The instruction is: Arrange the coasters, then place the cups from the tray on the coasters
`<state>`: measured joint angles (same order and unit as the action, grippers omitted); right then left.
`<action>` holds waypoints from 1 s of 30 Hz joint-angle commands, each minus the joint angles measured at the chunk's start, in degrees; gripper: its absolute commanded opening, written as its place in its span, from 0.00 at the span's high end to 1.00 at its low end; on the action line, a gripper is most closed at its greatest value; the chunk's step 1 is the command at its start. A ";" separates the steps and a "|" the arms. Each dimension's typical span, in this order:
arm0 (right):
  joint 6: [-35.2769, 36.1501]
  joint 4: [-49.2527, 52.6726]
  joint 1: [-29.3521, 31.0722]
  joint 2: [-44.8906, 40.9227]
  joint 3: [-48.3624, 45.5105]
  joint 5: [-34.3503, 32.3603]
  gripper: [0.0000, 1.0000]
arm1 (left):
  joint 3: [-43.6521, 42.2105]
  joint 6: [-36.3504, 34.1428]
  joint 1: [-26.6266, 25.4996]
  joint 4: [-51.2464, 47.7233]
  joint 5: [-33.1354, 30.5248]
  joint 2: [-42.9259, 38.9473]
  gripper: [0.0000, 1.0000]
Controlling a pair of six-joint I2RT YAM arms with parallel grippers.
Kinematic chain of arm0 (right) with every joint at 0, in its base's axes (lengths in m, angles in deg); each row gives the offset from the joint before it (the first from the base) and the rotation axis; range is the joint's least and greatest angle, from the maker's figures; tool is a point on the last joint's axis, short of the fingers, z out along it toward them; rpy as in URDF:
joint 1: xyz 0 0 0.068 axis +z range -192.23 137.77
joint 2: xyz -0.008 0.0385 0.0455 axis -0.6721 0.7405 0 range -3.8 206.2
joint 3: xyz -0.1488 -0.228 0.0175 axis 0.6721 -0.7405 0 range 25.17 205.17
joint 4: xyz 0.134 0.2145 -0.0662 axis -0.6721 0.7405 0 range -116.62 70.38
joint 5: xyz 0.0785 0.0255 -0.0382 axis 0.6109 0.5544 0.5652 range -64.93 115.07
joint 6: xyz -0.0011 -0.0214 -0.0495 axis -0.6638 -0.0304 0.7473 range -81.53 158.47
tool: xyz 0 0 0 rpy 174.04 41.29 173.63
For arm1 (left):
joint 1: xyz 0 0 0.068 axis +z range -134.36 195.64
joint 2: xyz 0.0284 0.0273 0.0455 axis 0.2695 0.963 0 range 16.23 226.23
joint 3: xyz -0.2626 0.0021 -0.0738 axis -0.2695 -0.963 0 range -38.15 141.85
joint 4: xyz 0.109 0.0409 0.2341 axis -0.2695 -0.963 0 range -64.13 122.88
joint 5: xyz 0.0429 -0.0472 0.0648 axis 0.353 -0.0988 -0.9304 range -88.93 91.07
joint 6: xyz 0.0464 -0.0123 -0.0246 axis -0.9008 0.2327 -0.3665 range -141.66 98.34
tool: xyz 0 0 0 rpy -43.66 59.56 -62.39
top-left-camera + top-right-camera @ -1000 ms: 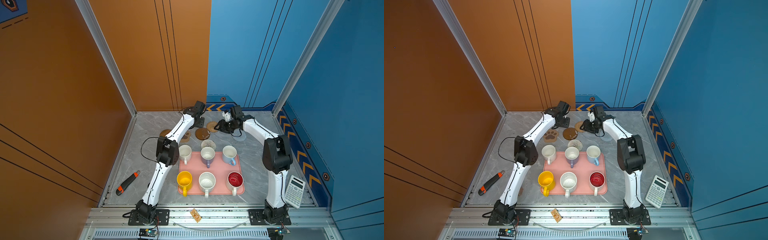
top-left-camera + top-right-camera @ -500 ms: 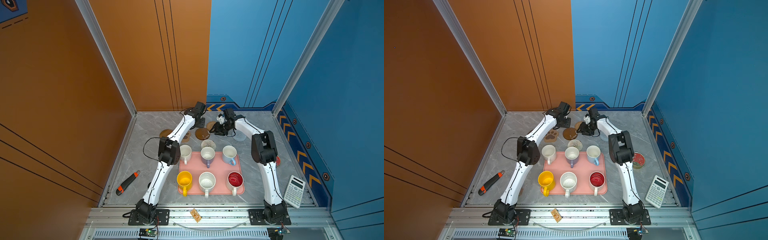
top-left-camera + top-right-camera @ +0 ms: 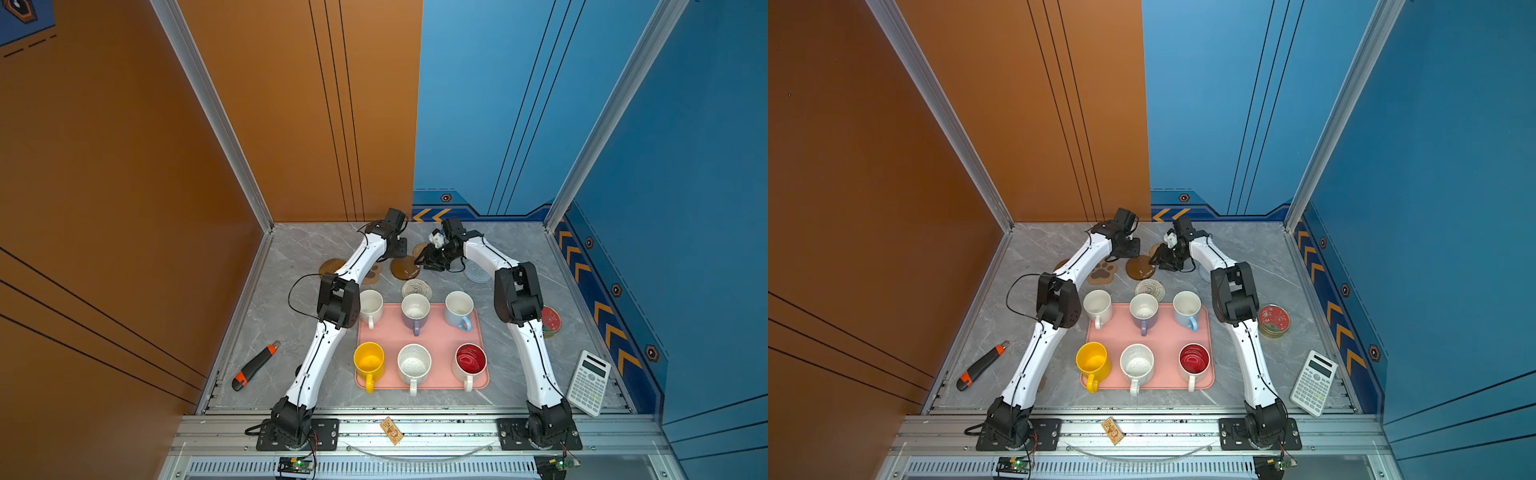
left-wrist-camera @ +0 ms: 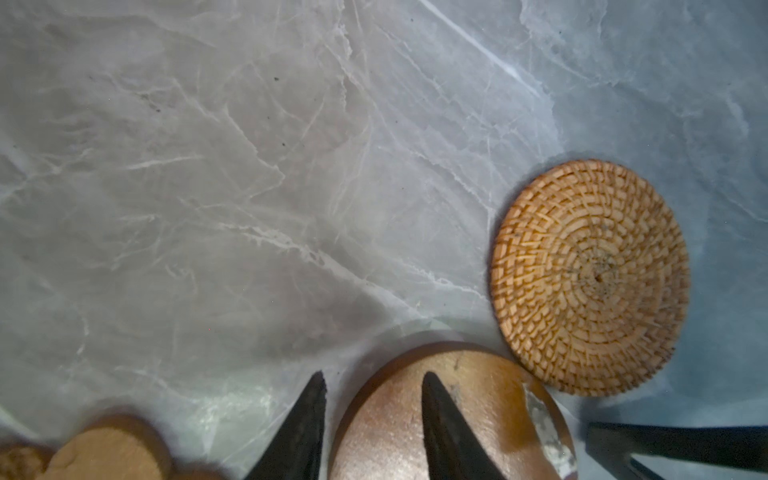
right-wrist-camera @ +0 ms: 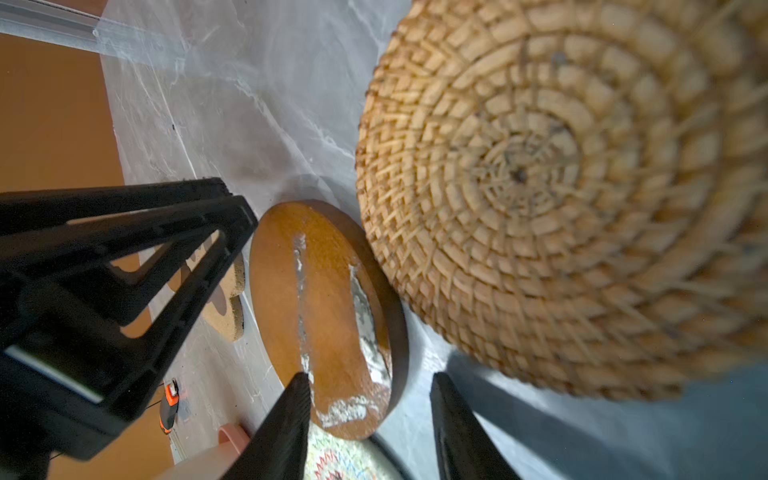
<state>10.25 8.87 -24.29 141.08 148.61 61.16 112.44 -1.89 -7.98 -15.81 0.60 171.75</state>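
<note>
Straddling the rim of one smooth brown disc (image 4: 490, 415) with left tool (image 4: 374, 374) and right tool (image 5: 370, 376), both narrowly parted, unclamped. Lay on veined grey table (image 4: 208, 166) just beside coiled rattan round (image 4: 590, 278). Counted six coasters (image 3: 415, 287) behind rounded pink tray (image 3: 432, 336), six glazed mugs (image 3: 414, 363) on it.

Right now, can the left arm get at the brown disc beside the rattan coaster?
Probably yes: the left gripper straddles the rim of the brown disc, jaws apart, though the right gripper hovers close by.
</note>
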 commanded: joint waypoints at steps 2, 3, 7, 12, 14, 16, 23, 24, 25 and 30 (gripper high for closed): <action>-0.34 1.91 1.72 1.90 2.29 1.65 0.54 | 0.29 0.38 0.17 0.99 2.14 1.23 0.62; -0.25 1.97 1.99 2.07 2.33 1.70 0.55 | -0.06 0.21 0.20 0.97 2.19 1.14 0.62; 0.33 2.85 2.72 2.32 2.33 1.70 0.59 | -2.64 -0.74 0.13 0.99 1.94 -0.07 0.64; 1.71 4.80 3.66 2.12 2.29 1.26 0.60 | -6.40 -1.69 0.08 0.89 1.39 -2.21 0.69; 2.23 5.46 3.86 1.99 2.25 0.98 0.61 | -7.83 -2.23 -0.03 0.88 1.27 -2.98 0.70; 2.64 6.12 4.11 1.82 2.20 0.86 0.61 | -9.06 -2.75 -0.14 0.94 1.02 -3.67 0.71; 3.35 6.79 5.30 1.46 2.07 0.99 0.63 | -12.03 -4.25 -0.33 0.87 -2.21 -5.89 0.70; 3.42 6.79 5.61 1.54 2.16 1.04 0.63 | -11.98 -4.51 -0.28 0.91 -2.73 -6.00 0.70; 3.44 6.79 5.75 1.54 2.24 1.10 0.63 | -11.73 -4.73 -0.27 0.87 -3.44 -6.02 0.70; 3.44 6.79 5.98 1.48 3.10 0.71 0.61 | -8.60 -5.01 0.19 0.88 -5.22 -5.60 0.69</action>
<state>12.54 12.80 -18.83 142.19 150.40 62.41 101.86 -5.78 -8.02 -12.58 -1.89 167.23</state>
